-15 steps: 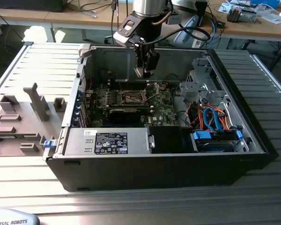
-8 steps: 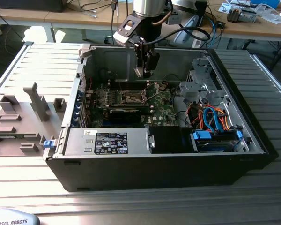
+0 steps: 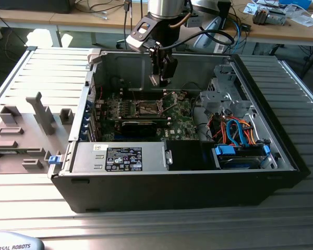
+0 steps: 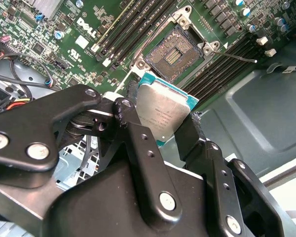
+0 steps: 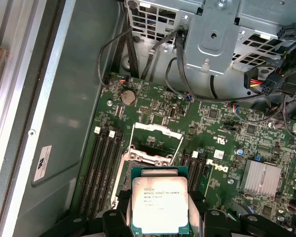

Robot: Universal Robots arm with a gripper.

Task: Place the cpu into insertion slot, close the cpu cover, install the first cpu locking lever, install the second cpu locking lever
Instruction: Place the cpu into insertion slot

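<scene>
jaws gripping cpu point(image 4: 163, 114), above insertion slot point(image 4: 175, 52)

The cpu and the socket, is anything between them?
Nothing: in the second wrist view, only air separates the gripped cpu from the bare socket.

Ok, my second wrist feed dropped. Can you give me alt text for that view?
The gripper grips the cpu by two opposite edges between its black fingers, silver top toward the camera, held clear of the green motherboard. Beyond it lies the empty cpu socket, contacts exposed, with memory slots on both sides.
</scene>
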